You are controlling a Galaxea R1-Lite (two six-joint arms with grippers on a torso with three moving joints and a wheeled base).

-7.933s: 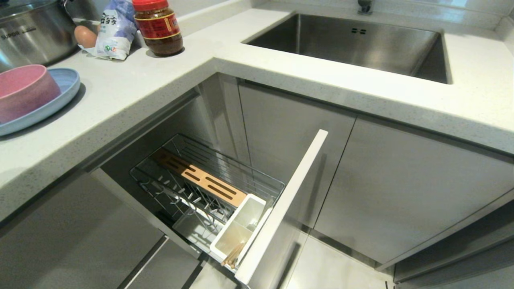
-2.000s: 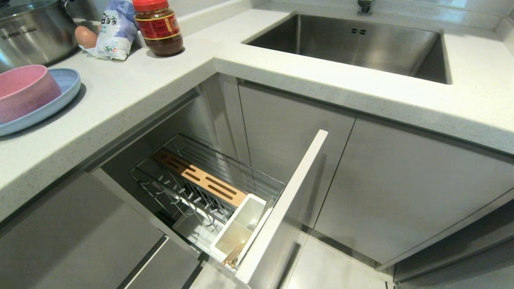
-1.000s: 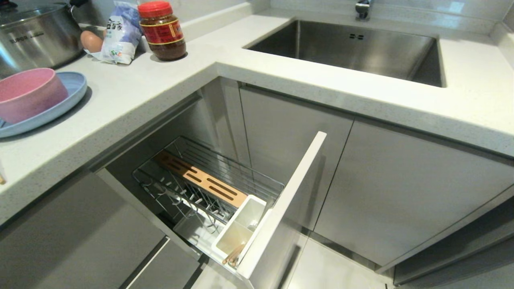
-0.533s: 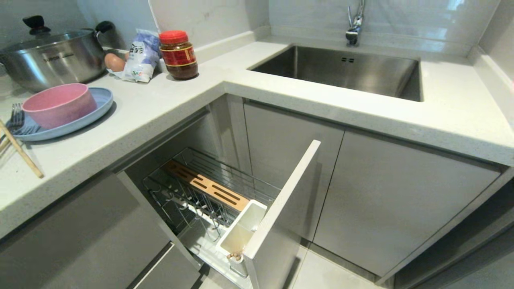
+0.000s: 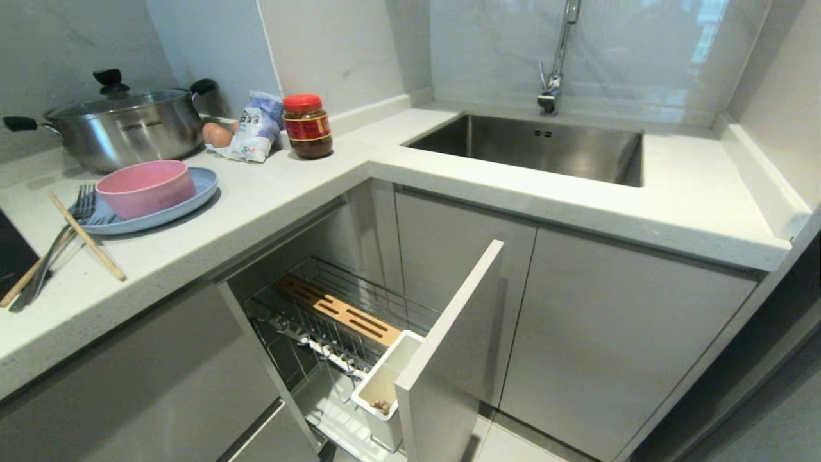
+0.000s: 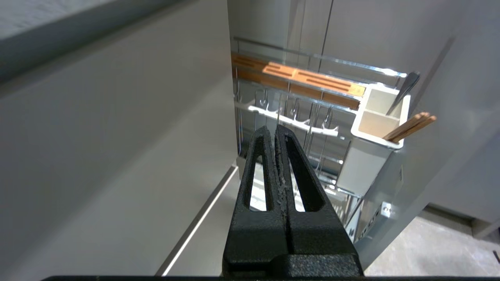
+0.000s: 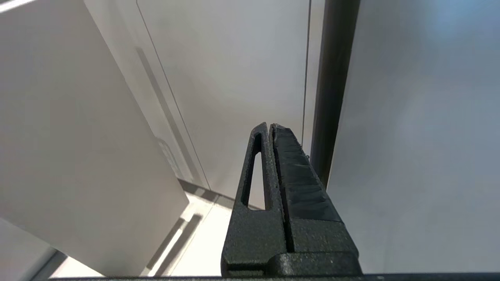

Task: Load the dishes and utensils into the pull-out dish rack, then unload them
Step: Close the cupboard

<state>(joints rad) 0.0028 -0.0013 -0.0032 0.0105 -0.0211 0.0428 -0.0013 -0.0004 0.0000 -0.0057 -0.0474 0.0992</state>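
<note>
The pull-out dish rack (image 5: 359,321), chrome wire with a slotted wooden strip (image 5: 340,311), stands open under the speckled pale counter (image 5: 269,192); on the counter's left, matte pink bowl (image 5: 146,187) sits on blue plate (image 5: 192,192), fork (image 5: 58,244) and chopsticks (image 5: 86,237) beside; steel sink (image 5: 532,144) far right; left gripper (image 6: 275,130) and right gripper (image 7: 269,128) hang low, jaws together.

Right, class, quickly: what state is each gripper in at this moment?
Left gripper: shut, holding nothing, pointing toward the pull-out dish rack.
Right gripper: shut, holding nothing, facing the cabinet fronts.
</note>
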